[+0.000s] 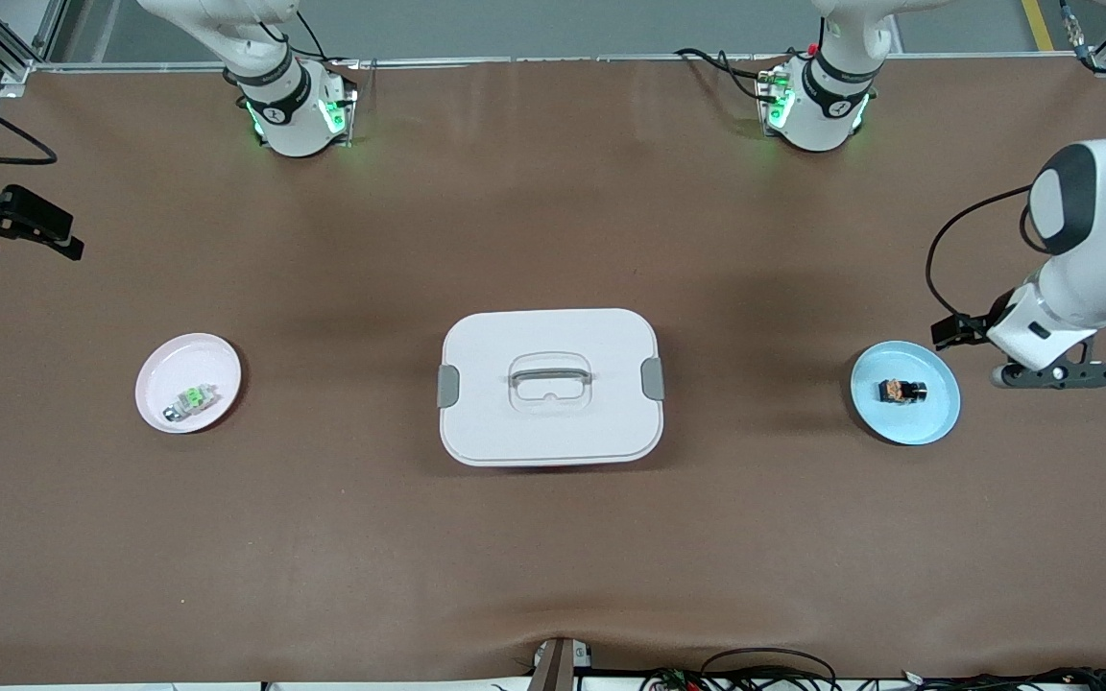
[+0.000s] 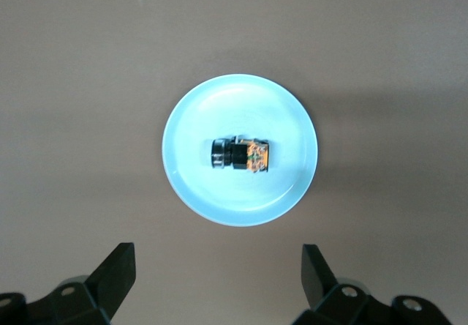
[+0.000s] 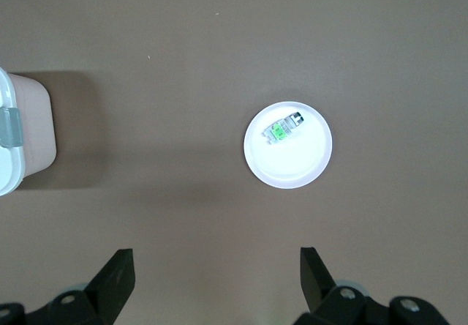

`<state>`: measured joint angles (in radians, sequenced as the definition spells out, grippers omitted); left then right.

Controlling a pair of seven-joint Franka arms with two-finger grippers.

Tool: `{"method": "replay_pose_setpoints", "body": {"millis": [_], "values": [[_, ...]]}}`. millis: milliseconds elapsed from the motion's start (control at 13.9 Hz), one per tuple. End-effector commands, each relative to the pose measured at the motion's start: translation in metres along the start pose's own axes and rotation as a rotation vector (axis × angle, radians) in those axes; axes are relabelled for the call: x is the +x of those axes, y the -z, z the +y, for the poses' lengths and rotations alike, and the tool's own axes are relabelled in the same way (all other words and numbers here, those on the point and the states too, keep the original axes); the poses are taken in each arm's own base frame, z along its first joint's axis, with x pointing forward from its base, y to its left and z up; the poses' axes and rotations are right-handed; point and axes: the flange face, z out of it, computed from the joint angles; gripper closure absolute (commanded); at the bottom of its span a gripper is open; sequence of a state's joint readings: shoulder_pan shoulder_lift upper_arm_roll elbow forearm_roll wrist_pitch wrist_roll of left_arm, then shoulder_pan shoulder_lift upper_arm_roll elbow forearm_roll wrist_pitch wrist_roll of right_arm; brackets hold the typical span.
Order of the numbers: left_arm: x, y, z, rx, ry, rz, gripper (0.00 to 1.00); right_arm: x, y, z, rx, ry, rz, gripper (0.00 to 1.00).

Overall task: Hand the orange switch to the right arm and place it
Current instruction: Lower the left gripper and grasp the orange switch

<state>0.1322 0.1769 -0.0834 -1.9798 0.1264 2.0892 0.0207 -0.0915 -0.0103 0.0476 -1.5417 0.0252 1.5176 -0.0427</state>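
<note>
The orange switch (image 1: 901, 391), a tiny black block with an orange-brown part, lies on its side on a light blue plate (image 1: 933, 420) toward the left arm's end of the table. In the left wrist view the switch (image 2: 240, 156) sits at the middle of the plate (image 2: 241, 105). My left gripper (image 2: 219, 274) is open and empty, up in the air over bare table just beside the plate; it also shows in the front view (image 1: 1057, 372). My right gripper (image 3: 217, 274) is open and empty, high over the right arm's end of the table (image 1: 35, 230).
A white lidded box (image 1: 550, 386) with grey clips and a clear handle stands mid-table; its corner shows in the right wrist view (image 3: 22, 131). A pale pink plate (image 1: 212, 360) holds a white-and-grey component with a green top (image 1: 190, 400), also in the right wrist view (image 3: 284, 129).
</note>
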Motion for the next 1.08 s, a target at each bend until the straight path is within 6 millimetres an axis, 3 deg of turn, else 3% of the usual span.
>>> {"method": "replay_pose_setpoints", "body": {"millis": [0, 503, 1006], "values": [[0.01, -0.034, 0.003, -0.016, -0.012, -0.015, 0.0, 0.001, 0.003, 0.003, -0.01, 0.002, 0.0, 0.0], [0.011, -0.151, -0.002, -0.045, -0.002, 0.045, 0.0, 0.001, 0.003, 0.001, -0.01, 0.005, -0.001, 0.0], [0.012, -0.177, -0.003, -0.052, 0.001, 0.039, 0.0, 0.001, 0.003, 0.001, -0.01, 0.007, -0.001, 0.0]]}}
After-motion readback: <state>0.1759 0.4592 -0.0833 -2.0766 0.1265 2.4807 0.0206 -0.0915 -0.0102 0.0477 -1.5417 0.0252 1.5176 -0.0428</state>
